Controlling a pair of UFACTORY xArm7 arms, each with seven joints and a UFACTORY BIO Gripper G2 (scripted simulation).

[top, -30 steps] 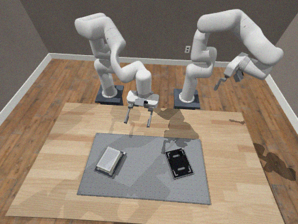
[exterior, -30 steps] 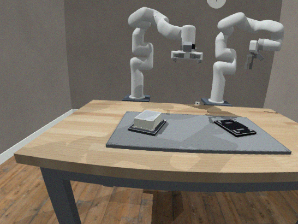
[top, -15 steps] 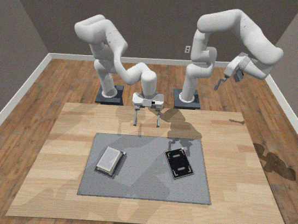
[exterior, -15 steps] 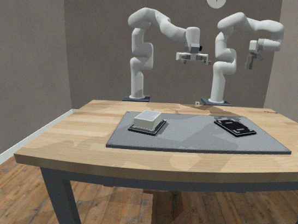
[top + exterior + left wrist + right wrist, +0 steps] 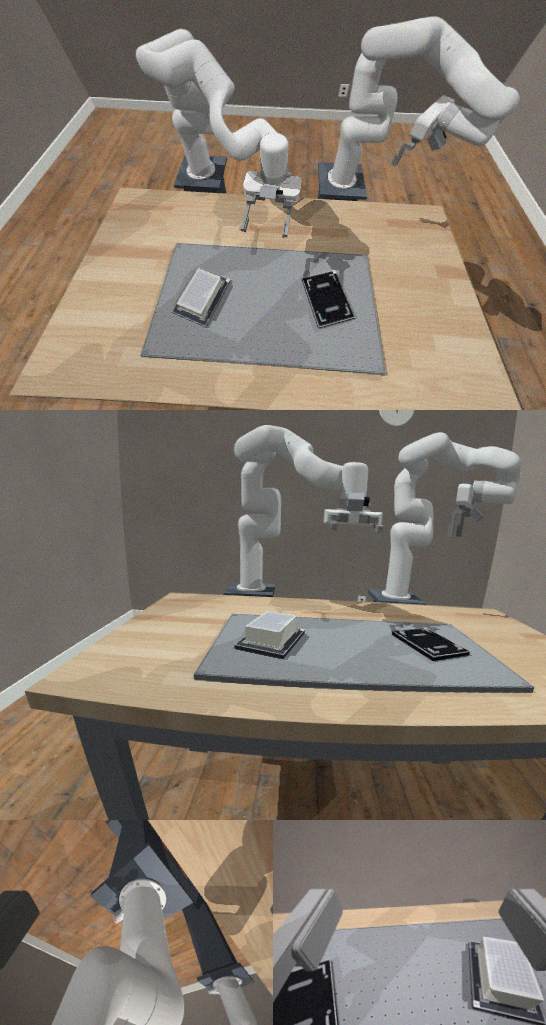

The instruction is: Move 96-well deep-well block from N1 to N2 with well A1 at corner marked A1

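Off-white rectangular deep-well block (image 5: 201, 291) (image 5: 270, 630) (image 5: 508, 968) sits in N1, the dark rectangular plate nest (image 5: 209, 314) (image 5: 262, 651) (image 5: 474, 977). N2, the black rectangular nest with pale corner locators (image 5: 328, 298) (image 5: 431, 644) (image 5: 307, 998), has no block. Both on the grey perforated mat (image 5: 265, 325) (image 5: 350, 675) (image 5: 397, 980), on the pale wood tabletop (image 5: 90, 310) (image 5: 125, 640) (image 5: 424, 913). Right hand (image 5: 264, 233) (image 5: 357, 528) (image 5: 420, 930) is above the tabletop, fingers apart, nothing between them. Left hand (image 5: 396, 162) (image 5: 455, 535) (image 5: 17, 927) is raised off to the side, fully open. Any lettering on the nests is too small to read.
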